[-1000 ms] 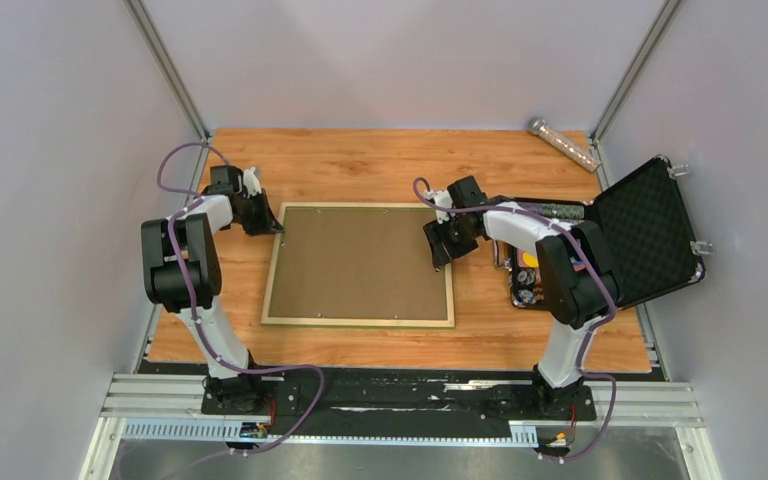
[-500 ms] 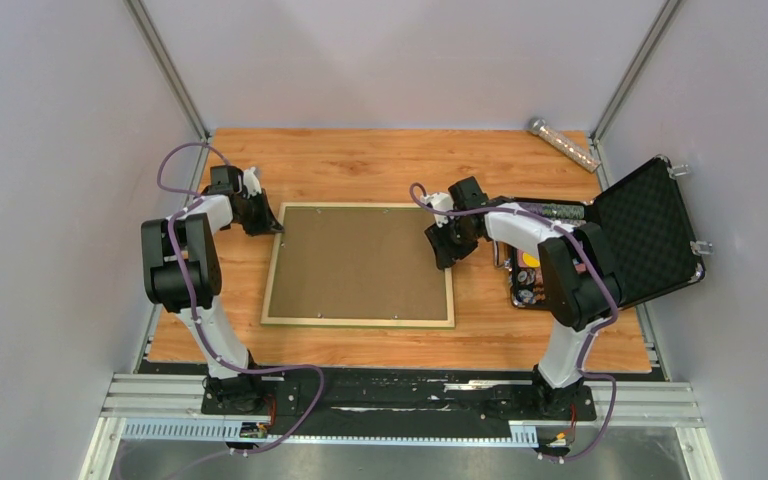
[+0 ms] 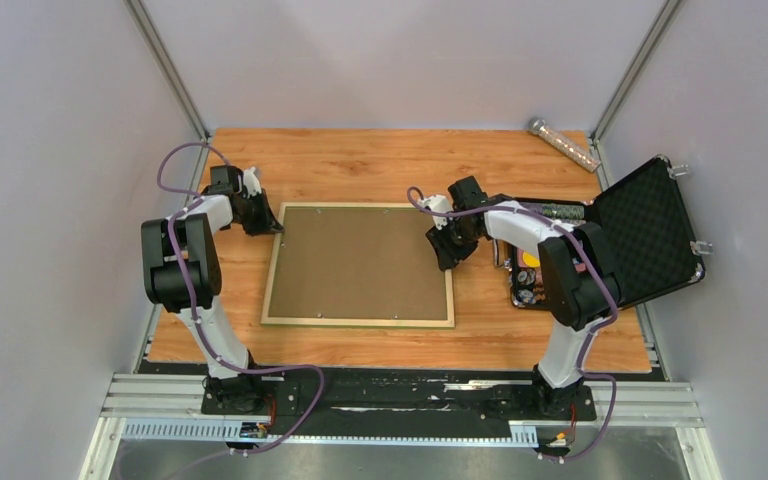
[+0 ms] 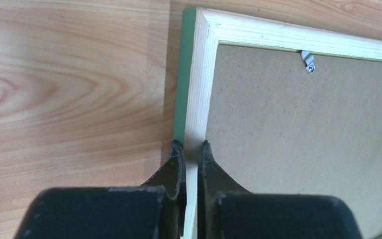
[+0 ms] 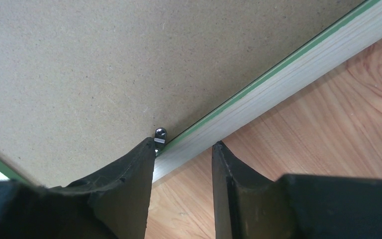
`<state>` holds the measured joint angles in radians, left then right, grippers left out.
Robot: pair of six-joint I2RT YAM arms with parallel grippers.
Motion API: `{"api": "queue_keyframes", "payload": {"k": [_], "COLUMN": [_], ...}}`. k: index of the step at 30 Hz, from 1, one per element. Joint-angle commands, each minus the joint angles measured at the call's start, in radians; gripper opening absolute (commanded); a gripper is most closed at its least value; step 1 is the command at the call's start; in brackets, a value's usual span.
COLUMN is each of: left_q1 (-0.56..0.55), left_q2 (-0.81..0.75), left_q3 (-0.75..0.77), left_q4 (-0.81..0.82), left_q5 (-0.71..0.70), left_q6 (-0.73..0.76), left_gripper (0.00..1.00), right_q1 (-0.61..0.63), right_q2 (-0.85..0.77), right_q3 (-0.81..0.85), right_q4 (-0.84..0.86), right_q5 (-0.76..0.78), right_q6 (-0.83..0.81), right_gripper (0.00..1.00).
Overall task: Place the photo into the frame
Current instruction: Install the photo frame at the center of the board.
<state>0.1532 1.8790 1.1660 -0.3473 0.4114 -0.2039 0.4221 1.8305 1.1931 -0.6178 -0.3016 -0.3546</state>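
The frame lies face down on the table, its pale wood back up and a green edge showing. A brown backing board fills it. The photo is hidden. My left gripper is shut on the frame's left rail near the far left corner, one finger on each side. My right gripper is open astride the right rail. Its gap spans the rail's outer edge, and the left fingertip sits by a small metal clip on the board.
An open black case with small items stands at the table's right edge, close behind my right arm. A metal tube lies at the back right corner. Another metal clip sits on the frame's far rail.
My right gripper's jaws have narrowed and its wrist has shifted slightly over the frame's right rail. The left gripper and the frame have not moved.
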Motion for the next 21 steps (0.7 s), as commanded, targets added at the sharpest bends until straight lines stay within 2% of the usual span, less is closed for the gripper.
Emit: {"api": "queue_keyframes", "payload": {"k": [1, 8, 11, 13, 15, 16, 18, 21], "left_q1": [0.001, 0.000, 0.001, 0.000, 0.000, 0.000, 0.001, 0.000], "left_q2": [0.032, 0.034, 0.034, 0.033, 0.029, 0.026, 0.022, 0.019], "left_q3": [-0.046, -0.046, -0.046, -0.046, -0.045, -0.046, -0.047, -0.047], "left_q4": [-0.124, -0.120, -0.121, -0.121, -0.122, -0.122, -0.122, -0.121], "left_q5": [0.011, 0.012, 0.016, 0.017, 0.019, 0.019, 0.018, 0.020], "left_q6": [-0.029, -0.028, -0.026, -0.024, -0.022, -0.022, -0.021, -0.022], "left_gripper": [0.00, 0.00, 0.00, 0.00, 0.00, 0.00, 0.00, 0.00], "right_q1": [0.006, 0.003, 0.000, -0.011, -0.030, -0.041, -0.057, -0.063], "right_q2": [0.022, 0.031, 0.034, 0.038, 0.039, 0.041, 0.045, 0.050], "right_q3": [0.039, 0.063, 0.066, 0.074, 0.086, 0.092, 0.102, 0.106], "right_q4": [-0.036, -0.040, -0.039, -0.040, -0.039, -0.039, -0.039, -0.039], "right_q5": [-0.050, -0.065, -0.082, -0.108, -0.154, -0.177, -0.214, -0.241], "right_q6": [-0.103, -0.125, -0.121, -0.097, -0.051, -0.023, 0.032, 0.081], "right_gripper": [0.18, 0.10, 0.11, 0.21, 0.40, 0.47, 0.52, 0.53]}}
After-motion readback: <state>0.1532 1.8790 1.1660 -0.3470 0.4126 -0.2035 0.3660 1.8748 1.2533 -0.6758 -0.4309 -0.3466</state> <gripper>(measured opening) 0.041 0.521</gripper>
